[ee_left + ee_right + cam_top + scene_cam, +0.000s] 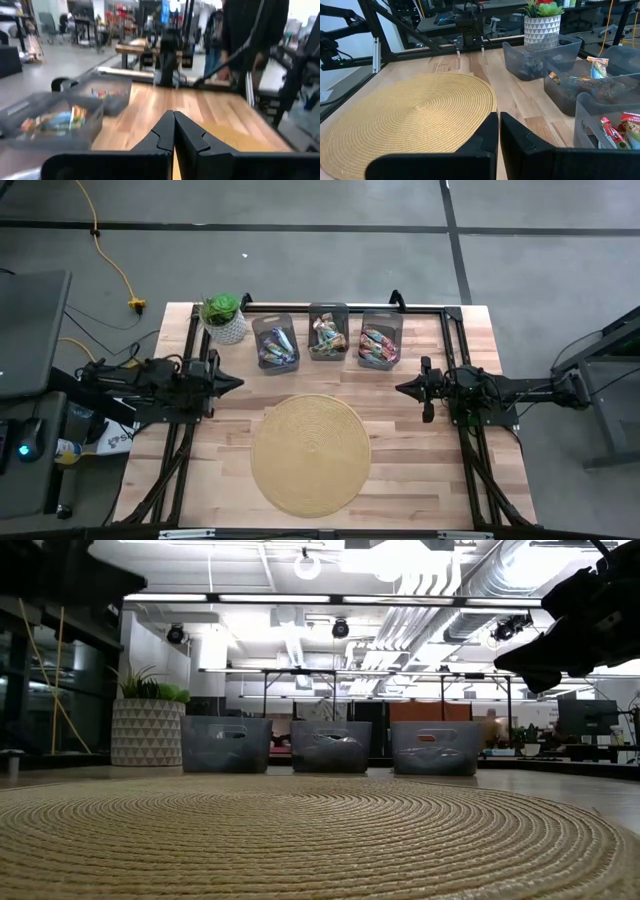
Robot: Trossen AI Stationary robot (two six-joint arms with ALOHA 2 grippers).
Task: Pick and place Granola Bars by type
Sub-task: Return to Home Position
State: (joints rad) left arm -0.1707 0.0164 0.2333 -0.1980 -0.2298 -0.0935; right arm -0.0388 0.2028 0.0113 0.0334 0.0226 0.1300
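The Granola Bars lie in three clear grey bins at the table's far side: blue ones in the left bin [276, 343], tan-orange ones in the middle bin [328, 333], pink-red ones in the right bin [379, 340]. The bins also show in the right wrist view [592, 85] and the low view [329, 746]. My left gripper [238, 382] hovers shut above the table's left part, pointing right, holding nothing. My right gripper [400, 388] hovers shut above the right part, pointing left, holding nothing. Both grippers are well clear of the bins.
A round woven straw mat [311, 452] lies on the table's near middle, between the arms. A potted plant [224, 318] in a white patterned pot stands at the far left, beside the left bin. Black frame rails [345, 308] run along the table's edges.
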